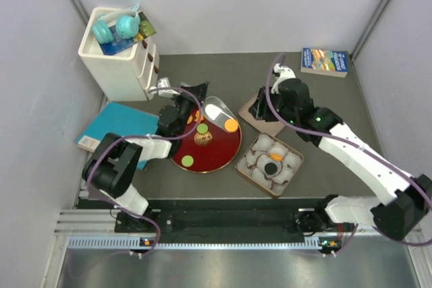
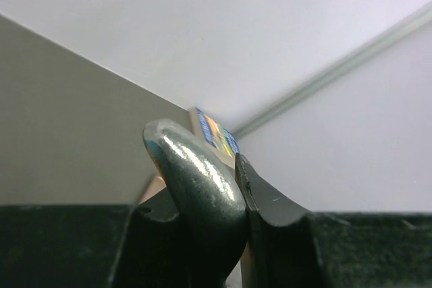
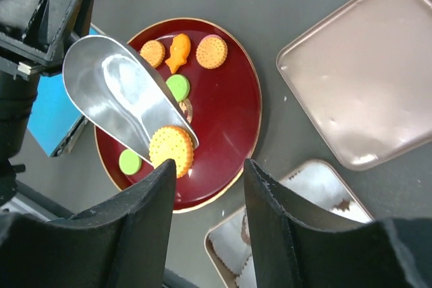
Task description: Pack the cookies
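Cookie, orange [image 1: 231, 125]: rides the scoop [image 1: 216, 111] tip over the plate [image 1: 219, 153]; scoop clenched in my left pincer [image 1: 200, 106], axis pointing lower right toward the cup box [image 1: 289, 148]; my right pincer [image 3: 209, 173] released, empty.

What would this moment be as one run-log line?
left fingers: shut on scoop | scoop: orange cookie at tip, over red plate | right fingers: open, empty
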### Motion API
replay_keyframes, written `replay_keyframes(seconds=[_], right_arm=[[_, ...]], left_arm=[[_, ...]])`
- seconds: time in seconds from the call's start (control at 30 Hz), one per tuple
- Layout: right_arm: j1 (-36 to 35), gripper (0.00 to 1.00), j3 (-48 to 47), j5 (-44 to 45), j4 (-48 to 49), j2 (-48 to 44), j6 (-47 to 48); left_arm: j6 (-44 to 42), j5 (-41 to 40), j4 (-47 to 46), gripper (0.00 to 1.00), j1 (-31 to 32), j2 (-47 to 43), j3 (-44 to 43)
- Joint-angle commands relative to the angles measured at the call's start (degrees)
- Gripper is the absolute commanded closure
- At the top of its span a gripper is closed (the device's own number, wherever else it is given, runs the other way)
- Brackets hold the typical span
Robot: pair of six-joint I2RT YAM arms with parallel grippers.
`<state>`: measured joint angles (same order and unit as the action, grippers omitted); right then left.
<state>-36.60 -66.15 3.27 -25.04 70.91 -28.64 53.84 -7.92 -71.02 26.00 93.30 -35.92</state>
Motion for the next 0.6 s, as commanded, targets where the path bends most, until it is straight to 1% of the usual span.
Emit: replay_keyframes(seconds=[0.0,0.07,0.13,0.3,0.47,0.57], right_arm=[[-0.31,0.55,2.51,3.14,-3.26,-8.05,0.34],[-0.4,0.55,3.57,4.37,-4.84,-10.35,0.34],[-0.31,0.55,4.62,5.17,-6.42,-13.6,0.25],[-0.31,0.55,5.24,6.58,-9.76,-19.13,0.26],[-0.31,0.55,6.29,7.45,-12.14,-22.22,0.17],[-0.31,0.55,6.82,7.81,-12.93,-23.19,-0.01]], left_arm=[[-4.44,6.07,8.95,1.0,5.62,-4.44,-6.69],[-7.16,6.6,14.22,1.0,7.83,-4.53,-9.51],[-8.14,6.43,16.61,1.0,10.63,-3.57,-11.35],[-7.35,5.9,15.83,1.0,14.95,0.04,-13.11],[-7.61,4.59,15.3,1.0,18.38,5.48,-17.06],[-6.65,4.15,13.81,1.0,19.17,9.26,-19.26]])
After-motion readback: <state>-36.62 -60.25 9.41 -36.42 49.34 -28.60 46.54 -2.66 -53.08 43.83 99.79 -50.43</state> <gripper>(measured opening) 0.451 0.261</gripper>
